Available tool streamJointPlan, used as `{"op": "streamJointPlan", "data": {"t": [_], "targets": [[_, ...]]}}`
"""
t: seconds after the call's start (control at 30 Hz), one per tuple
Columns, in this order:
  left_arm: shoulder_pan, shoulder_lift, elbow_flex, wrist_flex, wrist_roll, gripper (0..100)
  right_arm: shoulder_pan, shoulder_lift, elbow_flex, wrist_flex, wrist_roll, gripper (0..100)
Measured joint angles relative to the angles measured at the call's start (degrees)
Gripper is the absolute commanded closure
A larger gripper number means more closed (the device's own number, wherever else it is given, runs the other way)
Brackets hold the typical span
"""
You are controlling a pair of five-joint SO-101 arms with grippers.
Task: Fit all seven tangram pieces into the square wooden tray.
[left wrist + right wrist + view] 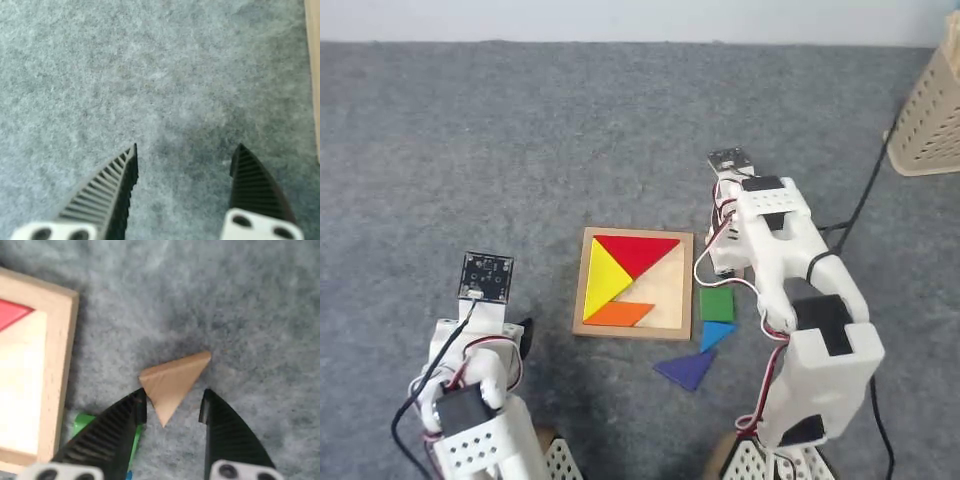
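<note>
The square wooden tray (586, 290) lies mid-table and holds a red triangle (638, 252), a yellow triangle (604, 280) and an orange piece (618, 314). Just right of it on the carpet lie a green square (717, 304), a blue triangle (716, 333) and a purple triangle (688, 370). The right arm (775, 235) hangs over the spot beside the tray's right edge. There my right gripper (172, 407) is open, its fingers on either side of the tip of a plain wood-coloured triangle (172, 382). My left gripper (185, 165) is open over bare carpet, left of the tray edge (314, 75).
A perforated beige basket (932, 110) stands at the far right edge, with a black cable (868, 190) running past it. The tray corner (62, 330) and the green square (80, 424) lie close to my right gripper. Grey carpet covers the table.
</note>
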Motion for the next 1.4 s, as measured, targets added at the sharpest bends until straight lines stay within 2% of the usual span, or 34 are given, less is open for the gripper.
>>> {"op": "streamJointPlan", "data": {"t": [0.3,0.47,0.67,0.97,1.4], "targets": [[0.00,0.00,0.00,0.00,0.00,72,0.79,-0.62,0.00,0.09,0.00,80.9],[0.00,0.00,0.00,0.00,0.00,72,1.41,-7.12,0.35,1.58,0.00,80.9],[0.00,0.00,0.00,0.00,0.00,72,-3.34,-12.66,1.58,0.97,0.00,80.7],[0.00,0.00,0.00,0.00,0.00,72,-3.43,-5.54,4.04,-5.98,-0.09,80.7],[0.00,0.00,0.00,0.00,0.00,72,0.26,-1.23,1.93,-6.51,0.00,80.8]]}}
